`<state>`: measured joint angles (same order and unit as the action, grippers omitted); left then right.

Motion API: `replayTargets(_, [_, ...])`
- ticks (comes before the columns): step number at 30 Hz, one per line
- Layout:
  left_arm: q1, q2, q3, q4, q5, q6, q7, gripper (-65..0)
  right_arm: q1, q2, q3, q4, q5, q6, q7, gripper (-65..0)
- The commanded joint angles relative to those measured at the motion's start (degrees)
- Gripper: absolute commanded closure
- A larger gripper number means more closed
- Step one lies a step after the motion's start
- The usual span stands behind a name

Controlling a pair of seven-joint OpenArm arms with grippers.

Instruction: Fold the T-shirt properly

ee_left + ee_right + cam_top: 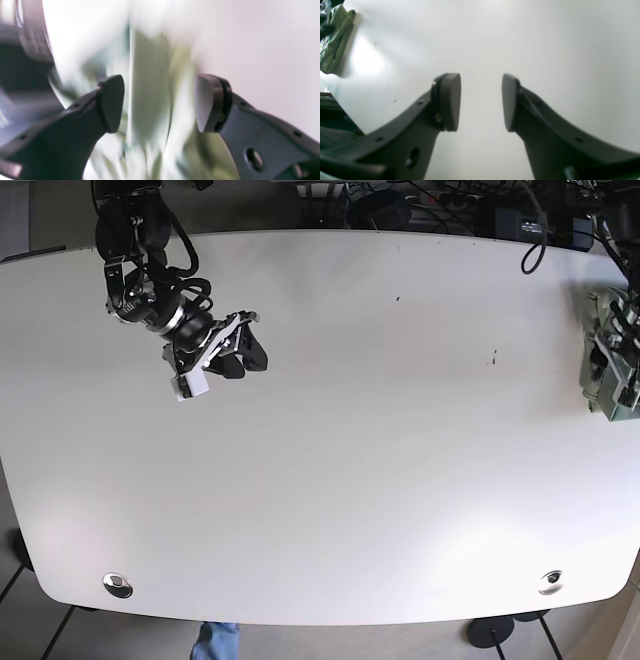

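Note:
The green T-shirt lies bunched at the table's right edge. My left gripper is right over it. In the left wrist view the image is smeared; the left gripper is open, with blurred green cloth showing between and behind the pads. I cannot tell whether the pads touch it. My right gripper is open and empty above bare table at the far left. In the right wrist view the right gripper faces bare tabletop, and the shirt shows small at the top left.
The white table fills the base view. Cables and dark boxes lie along the back edge. Two round metal fittings sit near the front corners. A table corner and dark floor show in the right wrist view.

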<state>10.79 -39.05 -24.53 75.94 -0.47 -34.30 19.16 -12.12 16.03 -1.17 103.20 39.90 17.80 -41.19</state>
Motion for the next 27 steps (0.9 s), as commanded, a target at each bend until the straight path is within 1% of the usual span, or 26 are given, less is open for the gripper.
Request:
replayTargets(1, [0.95, 0.32, -0.74, 7.88, 0.34, 0.94, 2.69, -40.3, 0.65, 0.54, 0.25, 1.2, 0.94, 0.26, 0.97, -25.4])
replayTargets(2, [1.13, 1.99, -0.74, 11.84, 0.34, 0.94, 4.01, -40.3, 0.65, 0.63, 0.25, 1.2, 0.94, 0.26, 0.97, -25.4])
replayTargets(3, [1.13, 4.72, 0.31, 17.2, 0.34, 0.94, 5.77, -40.3, 0.47, 0.63, 0.25, 1.11, 0.85, 0.26, 0.97, -25.4])
replayTargets(5, [1.13, 7.71, 2.34, 23.09, 0.34, 0.94, 7.96, -40.3, 0.3, 0.72, 0.25, 1.11, 0.85, 0.26, 0.97, -25.4])
replayTargets(7, [0.95, 11.22, 4.89, 26.52, 0.43, 0.94, 9.55, -40.3, 0.3, 0.72, 0.25, 1.11, 0.85, 0.26, 0.97, -25.4])
replayTargets(8, [0.95, 14.3, 6.38, 28.19, 0.43, 1.12, 9.81, -40.3, 0.3, 0.72, 0.25, 1.11, 0.85, 0.26, 0.97, -25.4])
replayTargets(10, [0.95, 18.08, 7.35, 30.48, 0.43, 1.12, 9.63, -40.3, 0.3, 0.72, 0.25, 1.29, 0.85, 0.18, 0.97, -25.4])
replayTargets(12, [0.95, 23.0, 8.23, 31.79, 0.43, 1.12, 9.55, -40.3, 0.3, 0.72, 0.25, 1.29, 0.85, 0.18, 0.97, -25.4])
replayTargets(15, [1.13, 29.42, 9.19, 33.9, 0.43, 1.29, 9.46, -40.1, 0.03, 2.65, 0.16, 1.81, 0.94, 0.18, 0.97, -25.4])
replayTargets(16, [1.21, 31.44, 9.37, 34.7, 0.95, 1.29, 9.46, -39.7, -0.76, 3.0, 0.25, 2.52, 0.85, 0.18, 0.97, -25.4])
replayTargets(17, [1.74, 33.73, 9.37, 35.66, 2.36, 1.29, 9.46, -37.6, -1.37, 3.09, 0.33, 2.96, 0.85, 0.18, 1.06, -25.4])
replayTargets(18, [2.88, 37.6, 9.37, 36.81, 5.09, 1.29, 9.37, -33.9, -2.17, 4.06, 0.33, 4.1, 0.85, 0.18, 1.23, -25.4])
replayTargets(20, [3.68, 42.78, 9.02, 37.6, 9.22, 1.29, 7.79, -32.5, -3.75, 4.67, 0.33, 5.95, 0.85, 0.18, 1.23, -25.4])
replayTargets(22, [5.43, 45.25, 8.93, 37.6, 11.15, 1.38, 6.82, -32.5, -4.63, 4.67, 0.33, 6.82, 0.85, 0.18, 1.23, -25.4])
replayTargets(23, [6.14, 46.74, 8.84, 37.6, 11.59, 2.52, 6.91, -32.5, -4.8, 4.67, 0.33, 7.62, 0.85, 0.18, 1.15, -25.4])
replayTargets(25, [7.46, 47.97, 8.05, 37.6, 11.41, 4.99, 6.91, -32.6, -5.86, 4.76, 0.33, 8.14, 0.85, 0.18, 1.06, -25.4])
replayTargets(26, [7.72, 48.05, 7.79, 37.51, 11.33, 5.78, 6.91, -33.3, -5.95, 4.85, 0.33, 8.41, 0.76, 0.18, 1.06, -25.4])
replayTargets(27, [7.81, 48.05, 7.79, 37.42, 11.33, 6.83, 6.91, -36.8, -5.77, 5.73, 0.25, 8.41, 0.58, 0.18, 1.32, -26.0])
